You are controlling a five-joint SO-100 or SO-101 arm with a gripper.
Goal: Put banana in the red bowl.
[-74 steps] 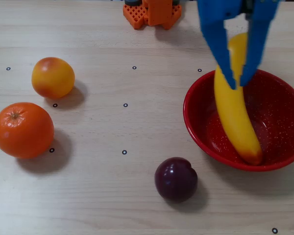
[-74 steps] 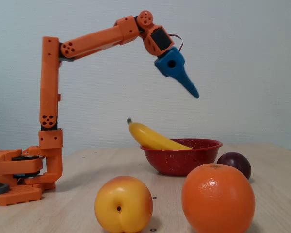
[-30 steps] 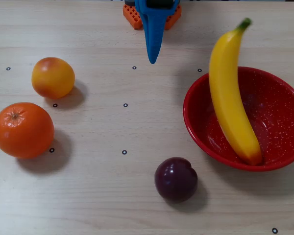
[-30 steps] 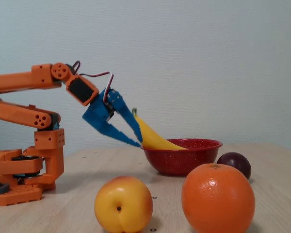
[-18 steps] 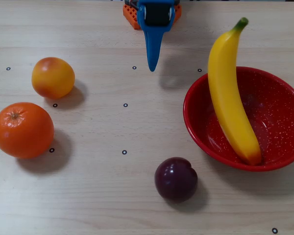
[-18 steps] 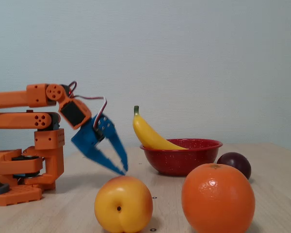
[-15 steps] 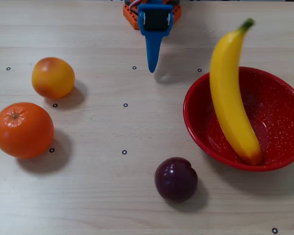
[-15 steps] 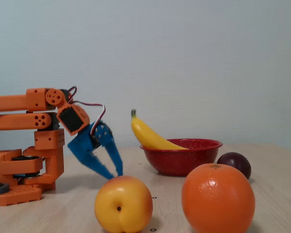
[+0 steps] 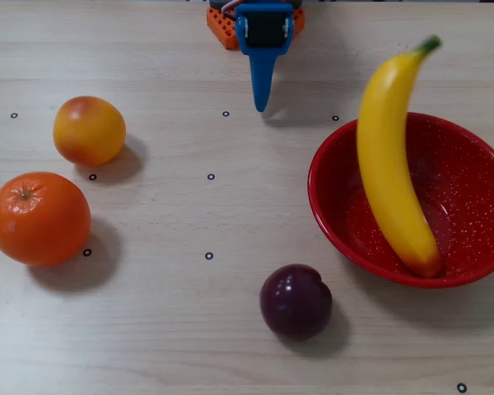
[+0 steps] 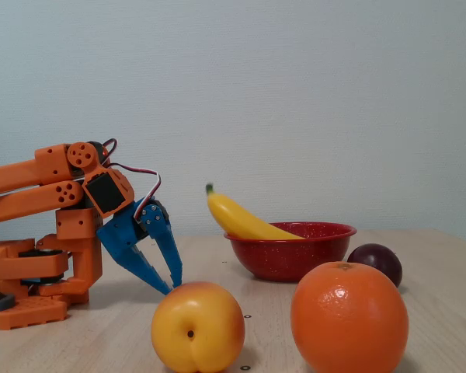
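Observation:
The yellow banana [image 9: 391, 164] lies in the red speckled bowl [image 9: 477, 189] at the right of the overhead view. Its orange-red end rests on the bowl's near wall and its green stem sticks out over the far rim. In the fixed view the banana [image 10: 245, 221] leans out of the bowl [image 10: 295, 260] to the left. My blue gripper [image 9: 261, 103] is at the top middle, apart from the bowl and to its left. It points down at the table, fingertips together and empty, as the fixed view [image 10: 172, 286] shows.
An orange [image 9: 39, 218] and a yellow-orange round fruit [image 9: 89, 130] sit at the left of the overhead view. A dark purple plum [image 9: 295, 300] sits in front of the bowl. The orange arm base [image 10: 31, 256] stands at the left in the fixed view.

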